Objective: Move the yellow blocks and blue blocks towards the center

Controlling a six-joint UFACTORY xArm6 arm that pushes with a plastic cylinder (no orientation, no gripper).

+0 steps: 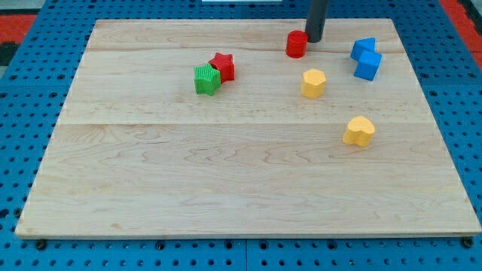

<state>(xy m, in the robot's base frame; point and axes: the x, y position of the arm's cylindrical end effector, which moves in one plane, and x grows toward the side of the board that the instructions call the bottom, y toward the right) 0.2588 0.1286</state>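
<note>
My tip (313, 39) is near the view's top, just right of a red cylinder (297, 44) and close to touching it. A yellow hexagon block (313, 83) lies below the cylinder. A yellow heart-shaped block (359, 131) lies lower and to the right. Two blue blocks sit together at the upper right: one (362, 49) above, a blue cube (368, 65) just below it, touching. The tip is well left of the blue blocks and above the yellow ones.
A red star (223, 66) and a green block (205, 79) touch each other left of centre near the top. The wooden board (226, 188) lies on a blue perforated table (22, 113).
</note>
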